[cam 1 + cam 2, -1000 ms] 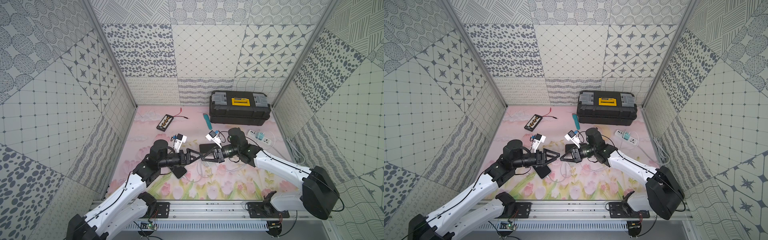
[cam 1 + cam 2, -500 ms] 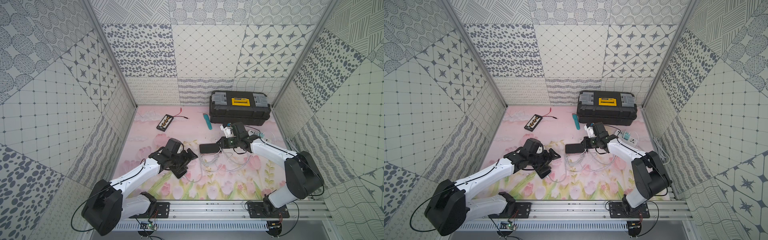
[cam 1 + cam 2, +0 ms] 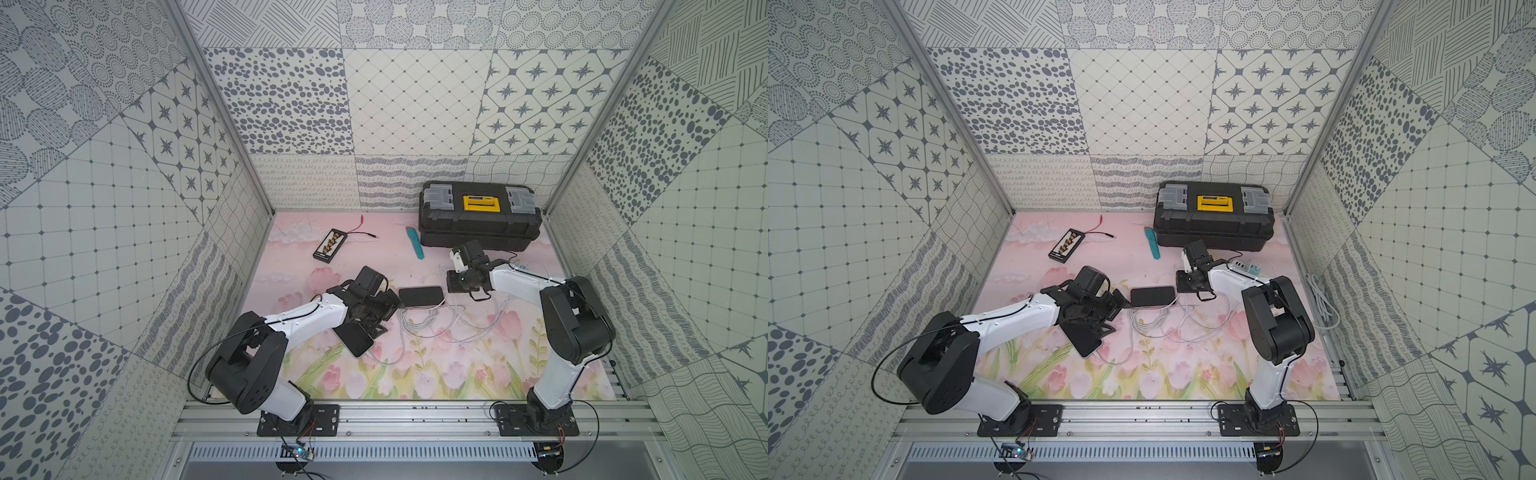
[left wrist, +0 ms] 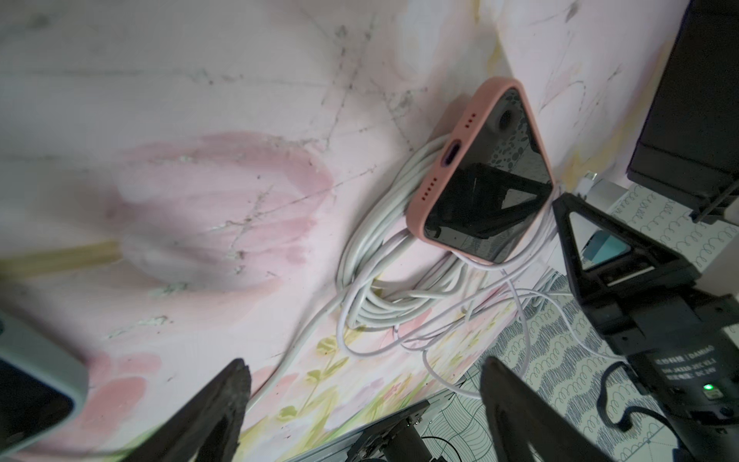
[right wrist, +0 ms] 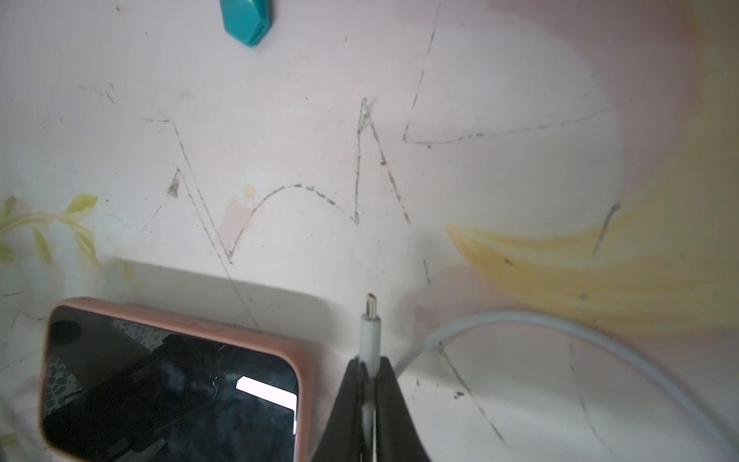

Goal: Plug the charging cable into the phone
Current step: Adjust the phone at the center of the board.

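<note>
The phone, dark screen up in a pink case, lies flat on the flowered mat. In the left wrist view the phone shows its port end with nothing in it. My left gripper stands open and empty just off that end. My right gripper is shut on the white charging cable's plug, beside the phone's opposite corner, apart from it. The cable's coils lie partly under the phone.
A second phone in a pale case lies under my left wrist. A black toolbox stands at the back right, a teal tool beside it, a black battery board back left. A white power strip lies behind my right arm.
Both arms have folded back and lower. The pink-cased phone still lies on the mat, free of both grippers. My right gripper still pinches the plug.
</note>
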`<state>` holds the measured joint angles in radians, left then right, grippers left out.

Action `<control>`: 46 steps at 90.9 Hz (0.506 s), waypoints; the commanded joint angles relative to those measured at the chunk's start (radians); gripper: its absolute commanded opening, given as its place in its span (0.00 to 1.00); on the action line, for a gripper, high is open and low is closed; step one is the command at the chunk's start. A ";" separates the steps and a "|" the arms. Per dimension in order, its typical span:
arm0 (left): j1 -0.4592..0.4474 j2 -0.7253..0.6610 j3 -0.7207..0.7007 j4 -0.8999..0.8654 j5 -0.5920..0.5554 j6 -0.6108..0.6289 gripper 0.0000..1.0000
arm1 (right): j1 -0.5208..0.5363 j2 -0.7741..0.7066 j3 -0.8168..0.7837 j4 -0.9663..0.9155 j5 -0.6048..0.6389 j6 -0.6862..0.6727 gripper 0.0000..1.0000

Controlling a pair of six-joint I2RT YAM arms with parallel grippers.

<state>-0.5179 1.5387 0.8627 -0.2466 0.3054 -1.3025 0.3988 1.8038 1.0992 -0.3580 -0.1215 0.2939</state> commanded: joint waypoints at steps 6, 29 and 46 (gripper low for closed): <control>-0.009 0.035 0.018 0.007 -0.042 -0.051 0.92 | 0.025 -0.012 -0.045 -0.008 -0.010 -0.027 0.00; -0.024 0.069 0.038 -0.002 -0.051 -0.057 0.92 | 0.080 -0.072 -0.123 -0.003 -0.031 -0.022 0.00; -0.024 0.076 0.017 -0.006 -0.078 -0.077 0.92 | 0.140 -0.135 -0.139 -0.003 -0.049 -0.027 0.00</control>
<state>-0.5304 1.6051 0.8860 -0.2447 0.2707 -1.3552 0.4942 1.7191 0.9695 -0.3660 -0.1429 0.2802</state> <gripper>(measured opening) 0.922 0.089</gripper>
